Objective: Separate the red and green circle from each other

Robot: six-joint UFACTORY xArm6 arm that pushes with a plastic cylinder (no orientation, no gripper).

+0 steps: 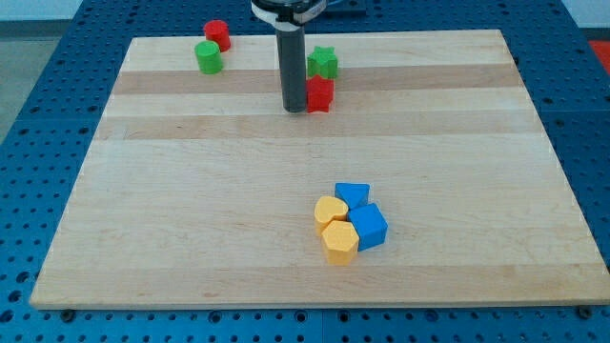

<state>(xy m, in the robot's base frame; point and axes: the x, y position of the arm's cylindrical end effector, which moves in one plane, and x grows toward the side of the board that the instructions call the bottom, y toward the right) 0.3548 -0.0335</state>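
The red circle (217,34) stands near the board's top edge at the view's upper left. The green circle (209,57) sits just below and slightly left of it, close to it or touching. My tip (294,109) rests on the board well to the right of both circles. It is right beside the left side of a red block (319,94), whose shape is unclear. A green star-like block (323,63) sits just above that red block.
A cluster lies at the lower middle of the wooden board (143,219): a blue block (352,195), a blue cube (369,227), a yellow heart-like block (331,211) and a yellow hexagon-like block (339,241). A blue pegboard surrounds the board.
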